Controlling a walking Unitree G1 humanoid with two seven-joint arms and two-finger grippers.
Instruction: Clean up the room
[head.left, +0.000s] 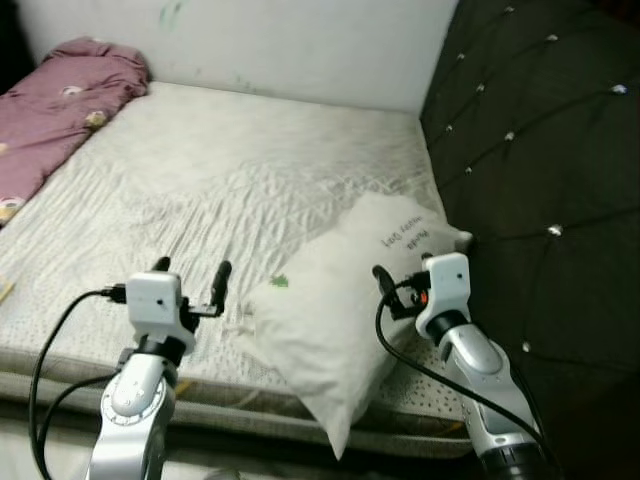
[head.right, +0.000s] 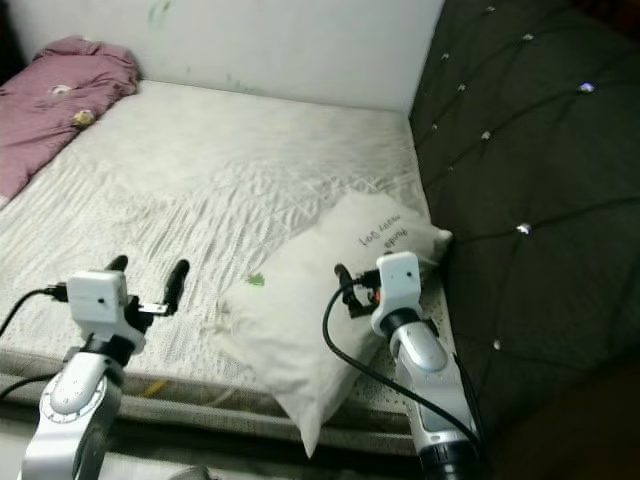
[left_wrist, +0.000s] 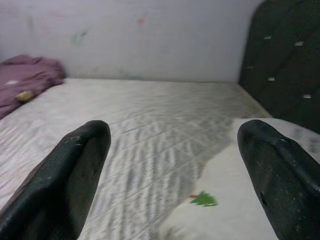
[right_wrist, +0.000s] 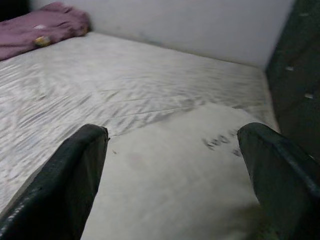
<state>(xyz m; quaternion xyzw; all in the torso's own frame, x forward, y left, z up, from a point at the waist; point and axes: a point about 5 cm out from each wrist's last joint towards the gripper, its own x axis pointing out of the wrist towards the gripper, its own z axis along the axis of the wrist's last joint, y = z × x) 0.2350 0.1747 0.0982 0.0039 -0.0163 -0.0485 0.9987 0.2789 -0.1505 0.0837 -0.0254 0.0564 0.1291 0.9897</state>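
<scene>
A white pillow (head.left: 340, 300) lies at the near right corner of the bare white mattress (head.left: 230, 170), hanging slightly over the front edge. It bears a small green tree mark (left_wrist: 203, 199) and some dark handwriting (right_wrist: 220, 141). My left gripper (head.left: 192, 267) hovers open over the mattress just left of the pillow, holding nothing. My right gripper (right_wrist: 172, 135) is open over the pillow's right half, its fingers spread above the cloth. A crumpled purple blanket (head.left: 60, 100) lies at the far left of the bed.
A dark tufted headboard (head.left: 540, 150) rises along the bed's right side, close to my right arm. A white wall (head.left: 300, 40) runs behind the bed. The mattress's front edge (head.left: 250, 400) is just below my grippers.
</scene>
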